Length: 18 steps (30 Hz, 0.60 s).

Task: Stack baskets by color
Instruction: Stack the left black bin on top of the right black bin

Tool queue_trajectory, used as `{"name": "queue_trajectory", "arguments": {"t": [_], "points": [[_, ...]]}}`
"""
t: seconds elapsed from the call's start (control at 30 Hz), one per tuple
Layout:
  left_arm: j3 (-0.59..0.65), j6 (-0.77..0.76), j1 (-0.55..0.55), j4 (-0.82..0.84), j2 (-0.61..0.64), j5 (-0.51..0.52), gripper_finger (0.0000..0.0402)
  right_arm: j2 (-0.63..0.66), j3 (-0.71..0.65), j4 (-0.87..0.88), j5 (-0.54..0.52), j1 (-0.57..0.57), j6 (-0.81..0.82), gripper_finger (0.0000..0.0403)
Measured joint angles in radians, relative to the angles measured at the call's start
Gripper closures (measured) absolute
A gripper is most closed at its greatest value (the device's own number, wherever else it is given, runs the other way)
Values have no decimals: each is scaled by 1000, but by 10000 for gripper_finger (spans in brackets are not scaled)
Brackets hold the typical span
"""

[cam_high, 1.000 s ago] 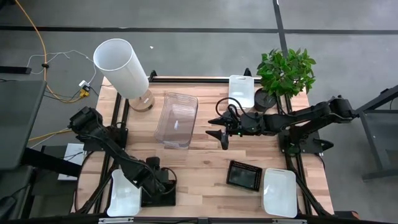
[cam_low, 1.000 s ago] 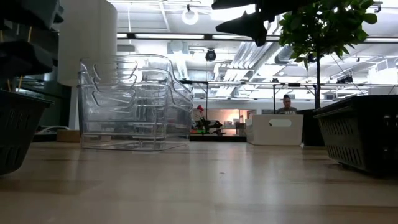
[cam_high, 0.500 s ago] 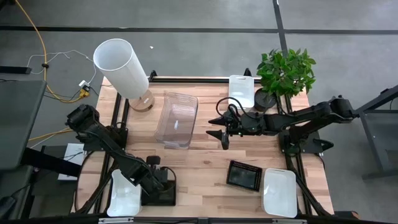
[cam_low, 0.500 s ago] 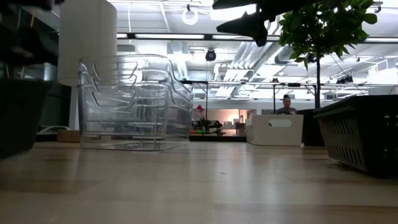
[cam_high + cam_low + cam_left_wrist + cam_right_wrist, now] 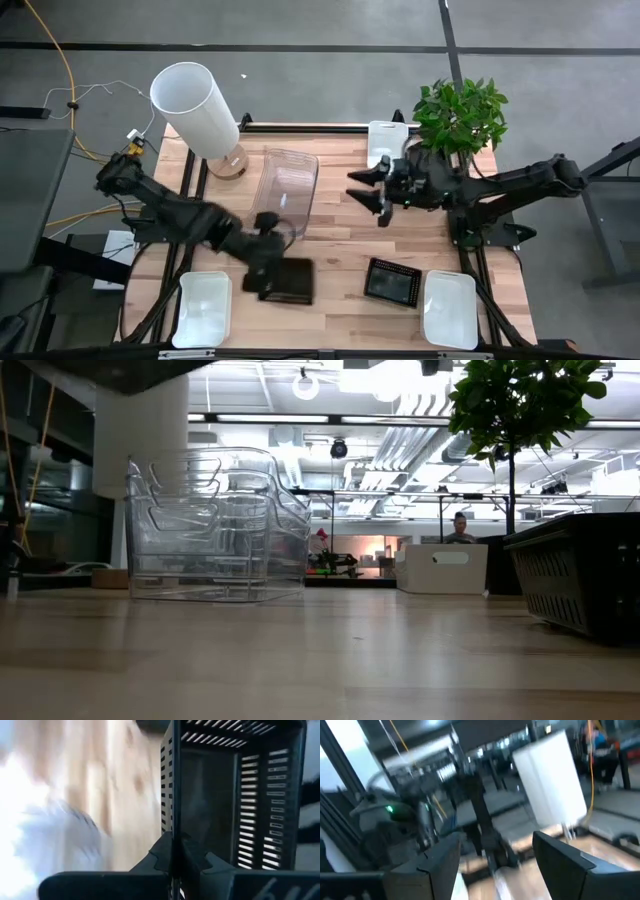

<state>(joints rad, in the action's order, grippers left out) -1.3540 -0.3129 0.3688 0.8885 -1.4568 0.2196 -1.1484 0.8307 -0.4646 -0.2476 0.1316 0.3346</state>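
Note:
My left gripper (image 5: 268, 268) is shut on a black slotted basket (image 5: 289, 282) that hangs over the table's near middle; its dark underside (image 5: 150, 370) shows at the top of the low view. A second black basket (image 5: 392, 281) rests on its base at the near right. A stack of clear baskets (image 5: 283, 190) stands at the far middle. White baskets sit at the far right (image 5: 387, 141), the near left (image 5: 202, 308) and the near right (image 5: 450, 309). My right gripper (image 5: 372, 197) hovers open, high over the far right, holding nothing. My left gripper pinches one wall of the black basket at its top rim (image 5: 172, 832), one finger inside the basket and one outside. The fingers slant down from the table's left. The basket is lifted clear of the table and hangs below and ahead of the fingers.
A tall white cylinder (image 5: 195, 105) stands at the far left corner and a potted green plant (image 5: 458, 118) at the far right corner. Bare wood (image 5: 335, 245) lies between the clear stack and the black basket on the table.
My left gripper has shut on the black basket at the near left corner, lifted it clear and carried it up and toward the table's right, turning as it went. My right gripper has risen, tipped upward and drawn a little toward the right edge, staying open.

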Motion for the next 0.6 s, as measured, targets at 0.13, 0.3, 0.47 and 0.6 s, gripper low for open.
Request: {"name": "queue_trajectory", "arguments": {"t": [0.13, 0.3, 0.47, 0.6], "points": [[-93, 138, -95, -29, -91, 5, 401, 38, 0, -99, -37, 0, -50, 167], [-157, 258, -161, -145, -233, -25, 401, 79, 0, -215, -32, -12, -82, 167], [-213, 271, -190, -328, -378, -82, 401, 114, 0, -234, -33, -20, -96, 167], [-278, 267, -194, -458, -487, -103, 401, 129, 0, -231, -40, -20, -108, 167]]}}
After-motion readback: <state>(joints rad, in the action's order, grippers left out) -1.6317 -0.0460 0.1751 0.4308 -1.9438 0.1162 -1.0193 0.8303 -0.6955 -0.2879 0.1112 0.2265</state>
